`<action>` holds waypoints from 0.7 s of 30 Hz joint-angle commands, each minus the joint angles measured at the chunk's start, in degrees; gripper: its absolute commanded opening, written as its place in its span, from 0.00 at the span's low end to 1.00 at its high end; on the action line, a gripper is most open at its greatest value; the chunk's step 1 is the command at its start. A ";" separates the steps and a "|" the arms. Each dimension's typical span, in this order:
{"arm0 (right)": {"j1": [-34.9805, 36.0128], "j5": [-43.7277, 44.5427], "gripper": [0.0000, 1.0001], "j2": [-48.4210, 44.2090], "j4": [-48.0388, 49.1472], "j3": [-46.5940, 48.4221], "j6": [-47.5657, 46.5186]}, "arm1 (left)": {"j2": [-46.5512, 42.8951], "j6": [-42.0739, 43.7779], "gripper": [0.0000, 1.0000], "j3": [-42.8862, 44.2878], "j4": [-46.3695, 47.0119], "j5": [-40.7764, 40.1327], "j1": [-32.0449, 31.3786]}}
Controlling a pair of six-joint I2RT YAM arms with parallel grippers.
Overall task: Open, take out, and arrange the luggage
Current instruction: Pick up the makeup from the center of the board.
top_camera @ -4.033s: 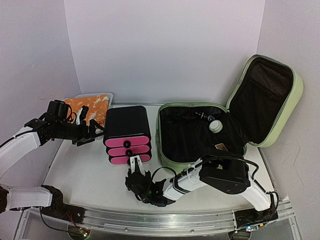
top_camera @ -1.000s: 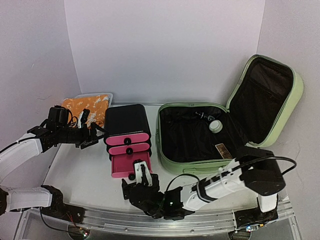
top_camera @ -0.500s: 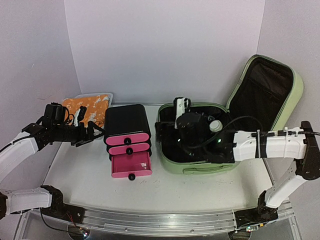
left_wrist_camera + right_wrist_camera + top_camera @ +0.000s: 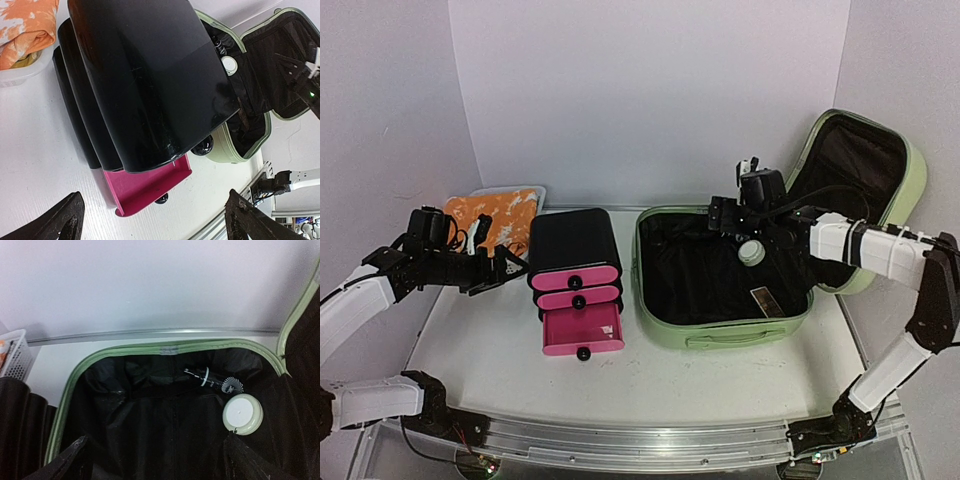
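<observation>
The right gripper [image 4: 156, 455], fingers spread, hung above the luggage [image 4: 724, 334], whose white jar [image 4: 242, 413] lay inside just ahead and rightward

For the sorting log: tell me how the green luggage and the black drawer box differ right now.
Colour: the luggage has a light-green shell, the drawer box is black with pink fronts. Size: the luggage is clearly larger than the drawer box. State: the luggage lies with its lid swung up, while the drawer box has only its bottom drawer pulled out. Both sit on the table, partly open.
</observation>
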 commanded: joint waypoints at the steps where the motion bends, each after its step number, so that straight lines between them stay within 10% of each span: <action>1: -2.32 -2.87 0.89 4.75 -1.11 1.34 7.65 | -1.09 1.26 0.99 2.76 0.30 -0.46 -0.13; 21: -12.74 -0.52 0.98 17.74 10.83 0.92 25.53 | -3.24 5.44 0.99 2.04 -0.32 -2.52 -0.16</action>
